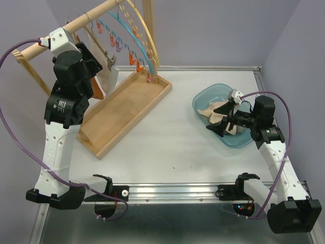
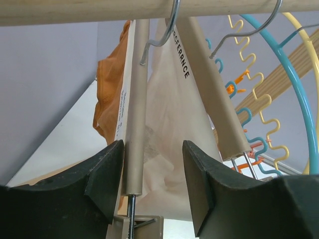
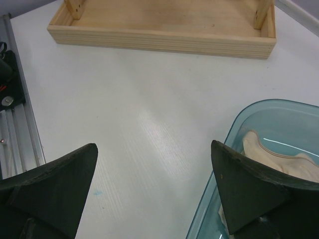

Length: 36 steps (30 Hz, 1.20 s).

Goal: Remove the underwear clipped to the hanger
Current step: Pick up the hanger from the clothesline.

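Observation:
A cream-white underwear (image 2: 169,124) hangs clipped on a beige hanger (image 2: 137,99) from the wooden rod (image 2: 75,12), with a rust-orange pair (image 2: 107,99) behind it. My left gripper (image 2: 152,184) reaches up from below. Its jaws stand apart around one hanger arm and the white cloth; the left finger (image 2: 107,174) touches the arm, the right one is clear of it. From above, the left gripper (image 1: 103,65) sits at the white underwear (image 1: 111,77). My right gripper (image 3: 154,164) is open and empty over the tub's edge (image 3: 233,164). Beige underwear (image 3: 269,155) lies in the tub.
Teal (image 2: 301,99) and yellow (image 2: 249,74) peg hangers with orange clips hang further along the rod. The rack stands in a wooden tray (image 1: 127,109). The blue tub (image 1: 203,99) sits on the right of the white table, beneath the right gripper (image 1: 222,125).

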Available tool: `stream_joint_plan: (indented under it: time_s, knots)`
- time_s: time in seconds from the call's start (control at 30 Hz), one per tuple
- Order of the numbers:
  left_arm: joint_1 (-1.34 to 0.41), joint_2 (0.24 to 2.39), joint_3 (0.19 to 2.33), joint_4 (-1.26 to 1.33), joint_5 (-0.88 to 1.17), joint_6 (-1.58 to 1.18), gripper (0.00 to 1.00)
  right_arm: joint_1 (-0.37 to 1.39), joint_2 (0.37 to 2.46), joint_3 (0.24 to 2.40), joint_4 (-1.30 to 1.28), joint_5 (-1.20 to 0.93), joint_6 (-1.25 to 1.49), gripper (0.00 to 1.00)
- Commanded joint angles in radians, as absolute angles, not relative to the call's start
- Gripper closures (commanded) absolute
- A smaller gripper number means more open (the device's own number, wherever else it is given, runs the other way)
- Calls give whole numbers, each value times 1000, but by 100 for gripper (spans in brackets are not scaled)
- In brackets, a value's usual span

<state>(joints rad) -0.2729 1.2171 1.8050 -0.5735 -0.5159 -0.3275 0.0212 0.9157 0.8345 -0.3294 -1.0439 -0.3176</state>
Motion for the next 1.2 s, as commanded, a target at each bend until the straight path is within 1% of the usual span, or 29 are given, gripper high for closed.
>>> stream_joint_plan:
  time_s: [0.0,0.17,0.37,0.43,0.53,0.8,1.17]
  knots:
    - [-264,1190,1815,-511,-528,-310,41,26,897,819,-318,-1048,-313,0]
    - [-265,1183,1827,-496,-528,-305,41,26,896,819,-318,-1048,-313,0]
    - [-264,1189,1842,-486,-549,-285,34,26,896,819,-318,-1048,-313,0]
    - [-261,1200,1859,-489,-535,-285,31,26,896,819,-318,-1048,-313,0]
    - [-256,1216,1888,-500,-511,-293,29,26,896,819,-318,-1048,-314,0]
    - [-242,1246,1934,-508,-494,-298,31,26,891,819,-319,-1046,-313,0]
    - [-212,1250,1910,-500,-440,-310,39,28,890,821,-319,-1046,-314,0]
